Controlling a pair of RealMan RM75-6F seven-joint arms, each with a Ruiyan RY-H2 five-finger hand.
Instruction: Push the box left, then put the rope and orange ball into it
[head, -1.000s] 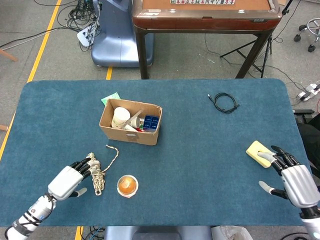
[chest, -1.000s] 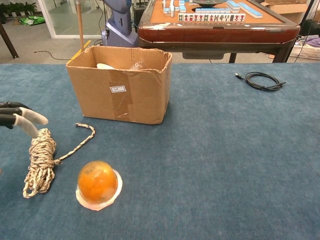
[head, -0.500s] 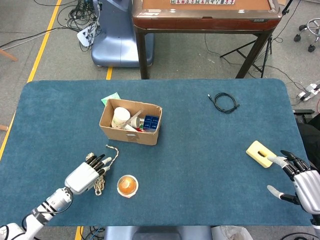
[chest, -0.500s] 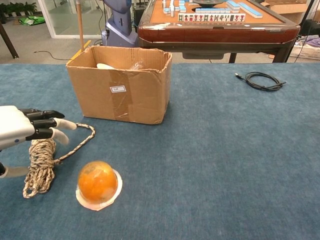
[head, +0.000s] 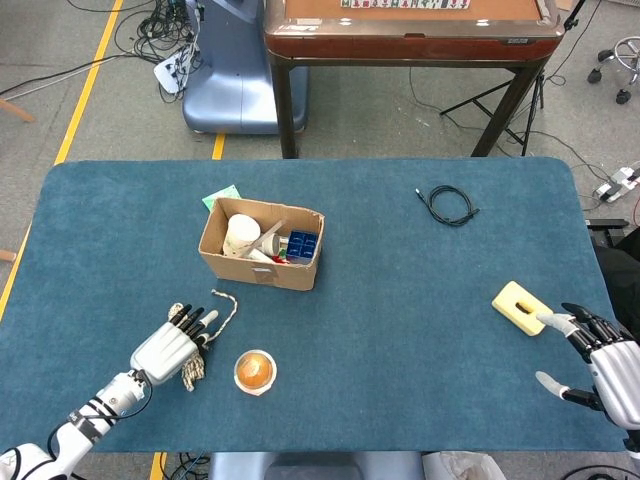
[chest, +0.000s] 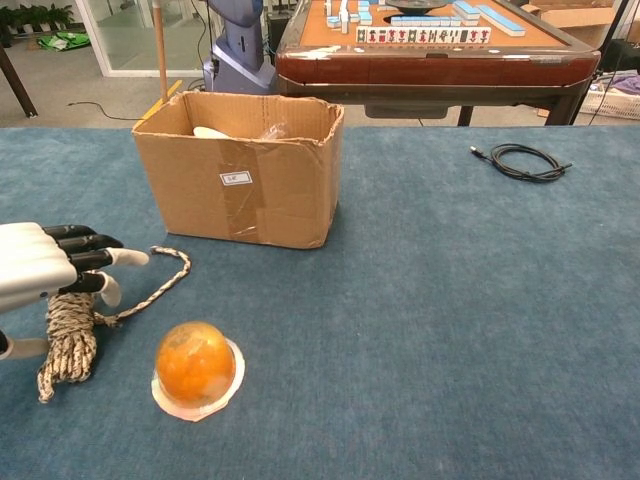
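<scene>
So the blue felt table (head: 400, 300) takes up most of the head view, and behind it there's a brown mahjong-style table (head: 410, 30) with tiles on top. On the blue one, the cardboard box (head: 262, 244) sits a bit left of centre, open at the top, with a white cup, some blue packets and other bits already inside. A small green card (head: 220, 196) pokes out just behind its back left corner.

Left hand (head: 172, 344) is down near the front left, palm down right over the rope (head: 196, 352). The fingers are stretched forward and a little apart on top of the coil, and in the chest view the thumb sits low beside it. Honestly can't tell if it actually has a grip on the bundle or is just resting on it. The rope's loose tail curls up toward the box but stops short of it.

Right hand (head: 605, 360) is way over at the front right edge, fingers spread, holding nothing, with its fingertips close to a yellow sponge (head: 519, 306).

The orange ball (head: 255, 370) sits on a little white ring base, just right of the rope and in front of the box. Black cable (head: 450, 206) is coiled up at the far right, well away from everything.
</scene>
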